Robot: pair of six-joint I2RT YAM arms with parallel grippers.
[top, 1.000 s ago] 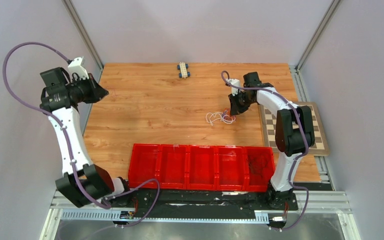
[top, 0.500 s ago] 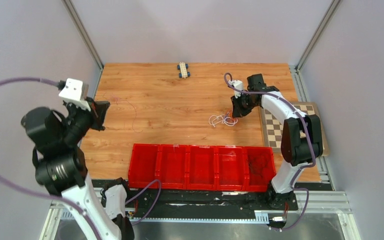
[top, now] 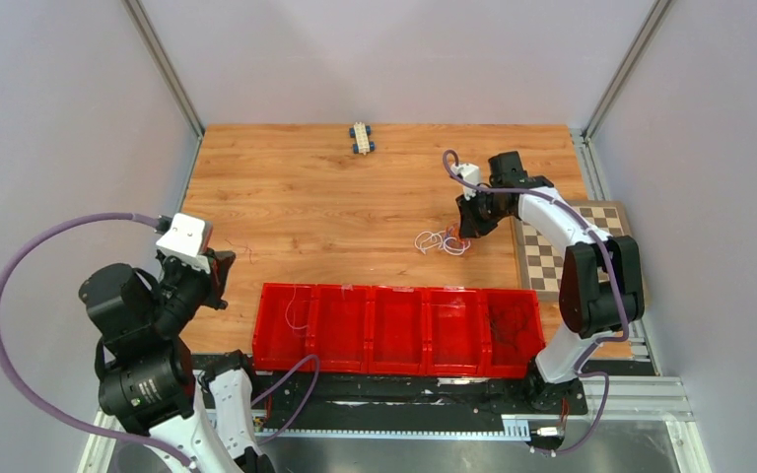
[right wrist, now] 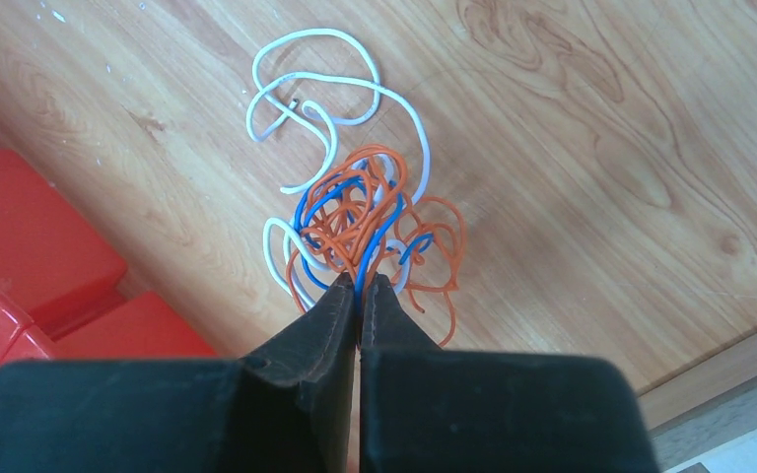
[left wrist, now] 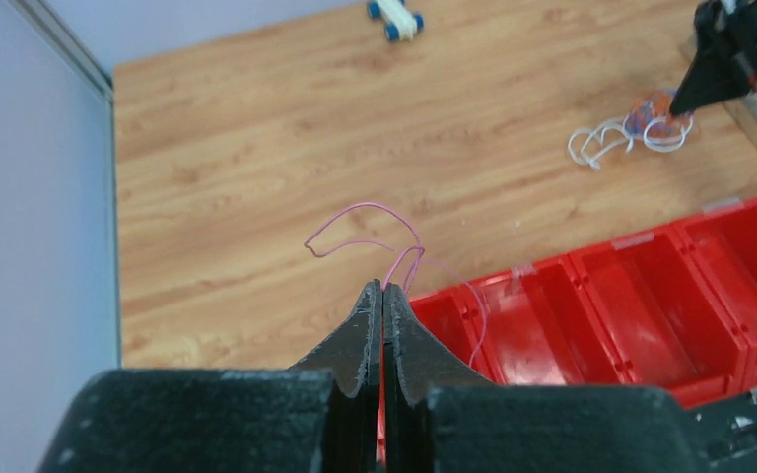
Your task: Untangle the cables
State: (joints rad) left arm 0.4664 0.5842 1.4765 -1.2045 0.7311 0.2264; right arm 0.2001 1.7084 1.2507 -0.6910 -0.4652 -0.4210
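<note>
Left wrist view: a thin pink wire [left wrist: 360, 207] is being pinched between the pressed-together fingers of the left gripper [left wrist: 382, 288]. Its loops are being held in the air above the wooden table [left wrist: 256, 118] and the leftmost compartment of the red tray [left wrist: 651, 315] (one strand is trailing down towards that compartment). Well apart, on the table's right half, the knot of wires [right wrist: 360, 212], white, orange and blue, is being gripped at its near edge by the right gripper [right wrist: 359, 283], whose fingers are being squeezed together on blue and orange strands. The knot is being kept just beside a chessboard [top: 542, 258]; a toy car [top: 360, 137] is being shown at the far edge.
</note>
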